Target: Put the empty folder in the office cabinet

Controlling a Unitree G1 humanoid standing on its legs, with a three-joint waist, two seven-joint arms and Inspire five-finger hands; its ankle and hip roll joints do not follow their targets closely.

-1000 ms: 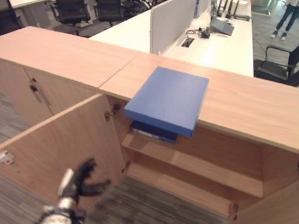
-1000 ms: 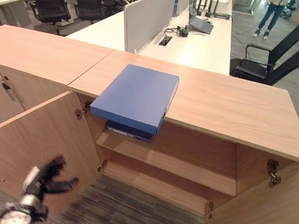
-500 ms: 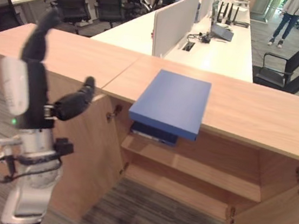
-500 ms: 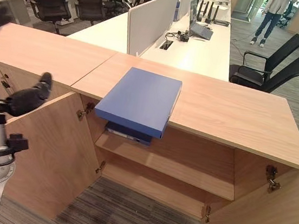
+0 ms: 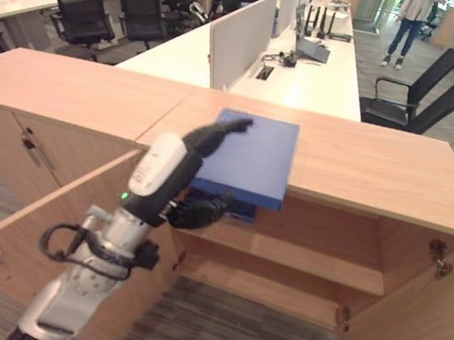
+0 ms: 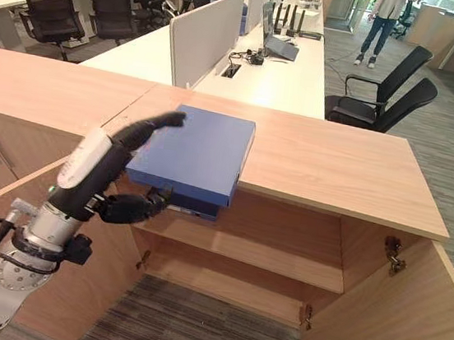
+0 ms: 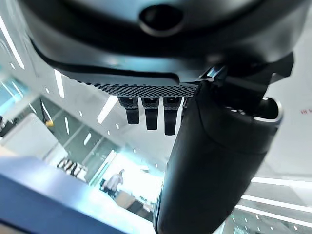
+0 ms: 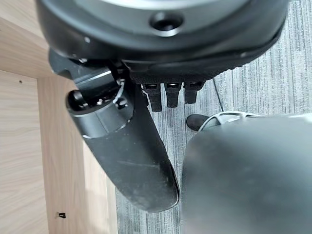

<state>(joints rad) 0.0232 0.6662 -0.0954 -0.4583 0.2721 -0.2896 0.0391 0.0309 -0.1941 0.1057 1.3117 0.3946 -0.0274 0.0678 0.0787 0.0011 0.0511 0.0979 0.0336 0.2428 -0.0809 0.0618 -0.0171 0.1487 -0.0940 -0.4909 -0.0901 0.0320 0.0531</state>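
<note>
Folder: a flat blue rectangular folder (image 6: 194, 152) lies on the light wooden top of the office cabinet (image 6: 335, 163), its near edge jutting out past the front lip over the open compartment.

Left arm: the silver-grey arm rises from the lower left, bent upward, and reaches toward the folder's left side.

Left hand: the dark left hand (image 6: 135, 138) is raised level with the cabinet top, its fingers (image 6: 167, 118) stretched straight over the folder's left far corner, and the thumb (image 6: 135, 206) spread wide below, under the overhanging edge. The fingers are spread, not curled. Whether they touch the blue cover I cannot tell. In the left wrist view the folder's blue surface (image 7: 53, 204) shows beside the hand (image 7: 214, 161).

Right hand: the right hand (image 8: 126, 146) shows in its wrist view beside a wooden cabinet door panel (image 8: 19, 146), above the grey striped carpet (image 8: 292, 63). Its fingers are straight, not curled.

Cabinet interior: both doors stand open, the left door (image 6: 7, 209) swung out behind the arm, the right door (image 6: 390, 323) at the lower right. A second dark blue flat item (image 6: 192, 208) lies on the upper shelf (image 6: 266, 258) directly beneath the overhanging folder.

Background: white office desks (image 6: 280, 73) with grey dividers, black office chairs (image 6: 381, 94), and a standing person (image 6: 383, 15) far back.
</note>
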